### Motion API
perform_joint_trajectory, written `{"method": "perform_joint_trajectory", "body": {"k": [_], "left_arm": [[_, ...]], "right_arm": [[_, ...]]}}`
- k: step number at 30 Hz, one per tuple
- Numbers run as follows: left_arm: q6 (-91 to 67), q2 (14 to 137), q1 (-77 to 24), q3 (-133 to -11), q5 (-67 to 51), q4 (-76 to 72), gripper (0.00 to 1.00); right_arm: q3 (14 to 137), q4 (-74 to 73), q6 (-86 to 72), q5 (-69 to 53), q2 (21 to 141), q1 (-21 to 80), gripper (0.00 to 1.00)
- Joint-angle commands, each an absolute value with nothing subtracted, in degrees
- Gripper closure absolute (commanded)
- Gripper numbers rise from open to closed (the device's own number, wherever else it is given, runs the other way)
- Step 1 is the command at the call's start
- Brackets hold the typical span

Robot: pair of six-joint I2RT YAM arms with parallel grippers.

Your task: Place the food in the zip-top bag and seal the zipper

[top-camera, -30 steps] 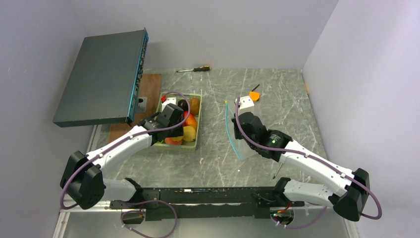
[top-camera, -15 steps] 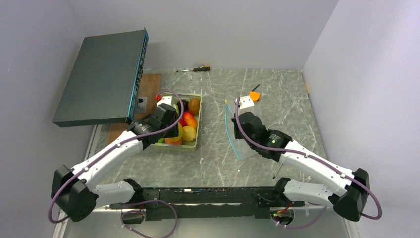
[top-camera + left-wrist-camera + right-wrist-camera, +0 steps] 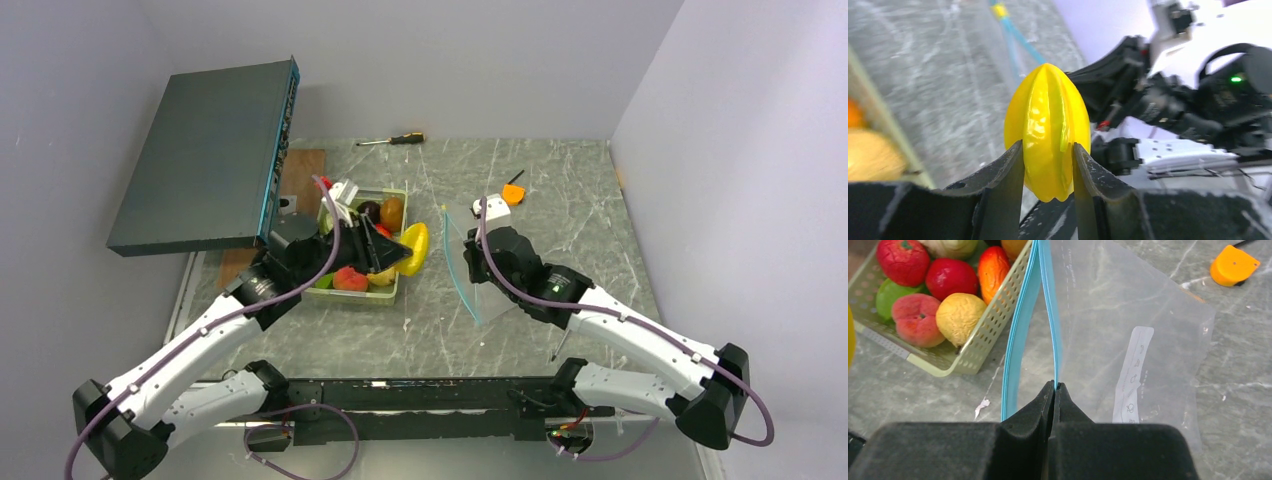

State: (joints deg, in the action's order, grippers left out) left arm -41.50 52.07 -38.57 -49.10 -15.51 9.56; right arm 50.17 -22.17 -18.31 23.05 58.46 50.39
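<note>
Left gripper (image 3: 1047, 146): clamped on a yellow ribbed fruit (image 3: 1047, 112), which it holds in the air just past the right rim of the tray (image 3: 403, 278).
Right gripper (image 3: 1054, 386): jaws pressed together on one lip of the zipper (image 3: 1050, 315), to the right of the tray.
Zip-top bag (image 3: 1148, 305): held up by one lip right of the tray, with its mouth facing the tray and the two teal strips parted.
Other food (image 3: 955, 315): in the tray; red, orange, green, peach and yellow pieces.
Orange tool (image 3: 1234, 265): well right of the tray, beyond the bag.
</note>
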Motion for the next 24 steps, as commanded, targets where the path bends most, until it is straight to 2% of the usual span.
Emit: {"method": "perform_joint_trajectory", "body": {"k": [1,6,13,17,24], "left_arm": [[-47.64,56.01,-41.01,-48.36,-25.82,-8.33,0.68],[-52.79,62.81,-42.26,-45.91,-26.15,-19.99,0.68],[-56.26,68.9,-43.03,-44.51,-23.48,-17.74,0.76],[-56.12,67.83,-43.77,-42.29,-21.54,-16.41,0.75],[-56.17,70.68,-44.47,-45.44,-22.21,-13.24,0.74]], "right_arm": [[49.43,-17.67,-17.23,18.28,55.96,50.5,1.0],[48.54,-16.37,-17.48,16.02,54.86,50.56,1.0],[47.48,-15.74,-18.23,18.46,51.93,50.53,1.0],[46.71,-15.31,-18.62,20.61,50.06,50.55,1.0],[45.95,-13.07,-18.25,15.94,50.43,50.59,1.0]]}}
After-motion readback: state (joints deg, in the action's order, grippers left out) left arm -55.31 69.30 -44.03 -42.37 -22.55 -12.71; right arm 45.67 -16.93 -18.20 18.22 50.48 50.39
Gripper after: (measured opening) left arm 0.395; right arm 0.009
